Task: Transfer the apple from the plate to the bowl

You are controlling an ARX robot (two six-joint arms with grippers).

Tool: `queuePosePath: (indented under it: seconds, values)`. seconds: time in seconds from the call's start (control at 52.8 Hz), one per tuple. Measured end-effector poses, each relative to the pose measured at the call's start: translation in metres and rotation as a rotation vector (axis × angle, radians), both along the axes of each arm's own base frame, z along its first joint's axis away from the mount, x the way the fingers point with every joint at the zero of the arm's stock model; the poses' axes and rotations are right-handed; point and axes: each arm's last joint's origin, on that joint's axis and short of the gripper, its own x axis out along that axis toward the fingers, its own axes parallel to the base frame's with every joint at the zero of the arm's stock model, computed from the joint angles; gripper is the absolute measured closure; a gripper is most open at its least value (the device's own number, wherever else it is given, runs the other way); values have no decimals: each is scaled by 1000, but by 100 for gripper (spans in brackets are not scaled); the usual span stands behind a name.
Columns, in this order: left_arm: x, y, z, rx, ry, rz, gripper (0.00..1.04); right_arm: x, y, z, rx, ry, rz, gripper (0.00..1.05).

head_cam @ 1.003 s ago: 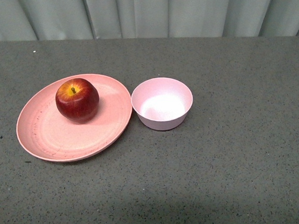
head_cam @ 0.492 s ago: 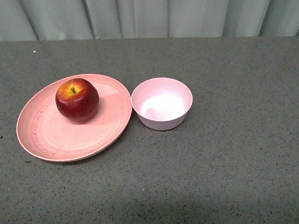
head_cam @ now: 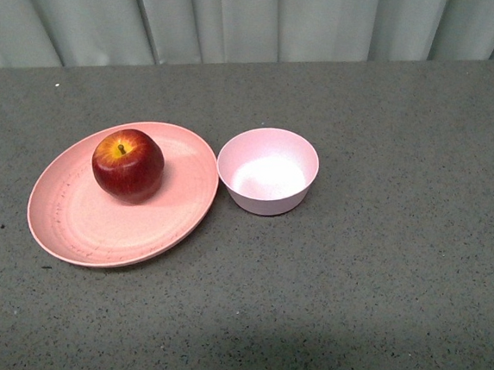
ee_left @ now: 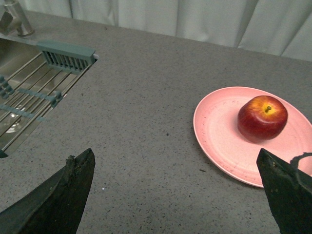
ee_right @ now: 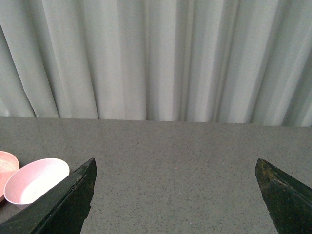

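Front view: the apple (head_cam: 128,165) sits on the plate (head_cam: 77,226), toward its far side. The bowl (head_cam: 268,171) stands just beside the plate's right edge.

Left wrist view: the left gripper (ee_left: 174,155) has its 2 fingers spread wide above the counter (ee_left: 146,112) (gripping nothing).

Right wrist view: the right gripper (ee_right: 175,165) is spread equally wide and touches nothing.

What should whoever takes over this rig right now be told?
The left gripper is open and empty, over the counter short of the plate. The right gripper is open and empty, off to the side of the bowl.
The apple sits stem-up on the plate; the bowl stands empty right beside the plate's rim.
Done: nothing, no grasp yet.
Left: grip the apple, lift it, set it in the bowl. The left arm looks better placed.
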Motion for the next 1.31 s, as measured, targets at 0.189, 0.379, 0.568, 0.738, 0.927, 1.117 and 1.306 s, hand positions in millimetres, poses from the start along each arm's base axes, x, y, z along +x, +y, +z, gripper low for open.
queuePosePath:
  seconds: [0.189,0.379,0.568,0.738,0.927,1.117,1.306]
  values:
    - [28,3,12,-25,-33,-39,7,0,0,0,0,0,0,9]
    - [92,3,24,-55,-19,-127,7,0,0,0,0,0,0,9]
    - [151,-15,15,-67,100,-203,7,0,0,0,0,0,0,9]
    - [196,-41,-10,-91,266,-275,7,0,0,0,0,0,0,9]
    - [219,-58,-35,-97,362,-313,7,0,0,0,0,0,0,9]
    - [239,-70,-46,-88,393,-325,7,0,0,0,0,0,0,9]
    - [249,-76,-53,-128,430,-333,7,0,0,0,0,0,0,9]
